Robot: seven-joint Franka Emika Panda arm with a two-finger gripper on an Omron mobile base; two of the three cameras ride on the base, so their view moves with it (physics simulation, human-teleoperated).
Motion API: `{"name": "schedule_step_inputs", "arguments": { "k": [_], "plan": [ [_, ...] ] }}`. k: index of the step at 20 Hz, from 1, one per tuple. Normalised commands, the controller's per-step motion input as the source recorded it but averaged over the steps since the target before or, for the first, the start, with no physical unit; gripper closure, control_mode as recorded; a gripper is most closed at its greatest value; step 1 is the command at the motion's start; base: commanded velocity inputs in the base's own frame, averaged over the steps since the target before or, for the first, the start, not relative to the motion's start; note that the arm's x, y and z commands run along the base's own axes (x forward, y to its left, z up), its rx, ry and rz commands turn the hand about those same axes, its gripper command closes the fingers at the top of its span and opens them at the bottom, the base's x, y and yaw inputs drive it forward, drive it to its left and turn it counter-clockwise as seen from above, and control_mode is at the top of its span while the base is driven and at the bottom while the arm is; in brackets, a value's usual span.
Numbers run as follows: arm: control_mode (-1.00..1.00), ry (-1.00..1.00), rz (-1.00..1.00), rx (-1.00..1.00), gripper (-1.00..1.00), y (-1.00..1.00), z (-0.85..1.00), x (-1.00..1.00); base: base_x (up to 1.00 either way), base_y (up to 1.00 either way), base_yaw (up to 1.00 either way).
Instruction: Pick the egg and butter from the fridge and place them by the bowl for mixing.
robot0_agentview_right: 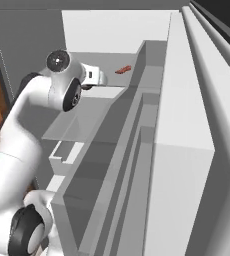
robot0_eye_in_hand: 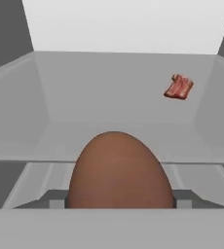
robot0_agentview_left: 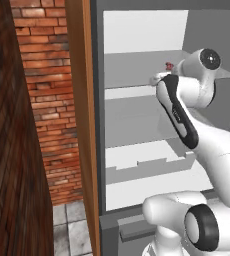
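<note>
Brick wall (robot0_agentview_left: 42, 100) and a wood panel (robot0_agentview_left: 82, 125) flank the open fridge (robot0_agentview_left: 137, 40), white inside with pale grey shelves.

Egg (robot0_eye_in_hand: 119, 170): hand view has it huge and close, reddish-brown, low centre right in front of the camera between the pincer's fingers. Its lower part is cut off by the grey band at the bottom. Neither base view lets the egg be picked out; the arm covers that spot.

Pincer (robot0_agentview_right: 99, 79): right base view shows the white hand reaching in at upper-shelf level, tips too small to read. Left base view has the hand mostly behind the forearm. Hand view shows a fingertip on each side of the egg, against it. The pincer is grasping the egg.

Small red item (robot0_eye_in_hand: 178, 87): lies further back on a grey shelf, up and right of the egg in the hand view, well apart from it. Right base view shows it just beyond the hand; left base view shows a red speck beside the wrist.
</note>
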Motion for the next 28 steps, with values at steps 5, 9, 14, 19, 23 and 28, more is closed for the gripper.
{"name": "schedule_step_inputs", "arguments": {
  "k": [5, 9, 14, 19, 23, 28],
  "plan": [
    [-1.00, 0.00, -0.04, 0.02, 1.00, 0.09, -0.02, -0.93, 0.00, 0.00, 0.00],
    [-1.00, 0.15, -0.03, 0.01, 1.00, 0.11, -0.20, -0.79, 0.00, 0.00, 0.00],
    [-1.00, 0.14, -0.02, 0.12, 1.00, 0.02, -0.20, -0.78, 0.00, 0.00, 0.00],
    [-1.00, 0.14, 0.00, 0.13, 1.00, 0.00, -0.20, -0.74, 0.00, 0.00, 0.00],
    [-1.00, 0.05, 0.00, 0.00, 1.00, 0.00, -0.06, -0.22, 0.00, 0.00, 0.00],
    [1.00, 0.00, 0.00, 0.00, 1.00, 0.00, 0.00, 0.00, -0.07, 0.01, 0.00]
  ]
}}
